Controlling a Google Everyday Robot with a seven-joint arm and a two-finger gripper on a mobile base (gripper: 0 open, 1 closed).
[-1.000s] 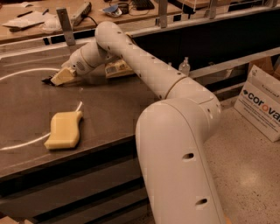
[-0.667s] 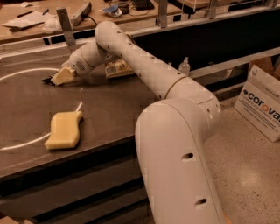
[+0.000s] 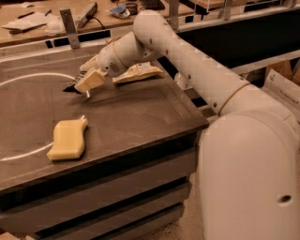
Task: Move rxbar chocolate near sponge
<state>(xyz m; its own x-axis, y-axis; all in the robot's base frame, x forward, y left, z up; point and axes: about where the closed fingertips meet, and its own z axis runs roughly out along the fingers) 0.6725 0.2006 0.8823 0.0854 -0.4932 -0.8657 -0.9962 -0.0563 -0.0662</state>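
The rxbar chocolate (image 3: 70, 87) is a small black wrapper; only its left end shows, sticking out from between the cream fingers. My gripper (image 3: 87, 83) is shut on it, at the back middle of the dark table, just above the surface. The sponge (image 3: 69, 138) is a pale yellow block with wavy sides. It lies flat on the table nearer the front edge, below and slightly left of the gripper, about a hand's length away.
A brown-and-white chip bag (image 3: 138, 72) lies behind the arm near the table's right back corner. A white curved line (image 3: 28, 77) runs across the table (image 3: 140, 117) on the left. A workbench with clutter (image 3: 89, 11) stands behind.
My gripper has moved to the right with the black bar in it. The sponge has not moved.
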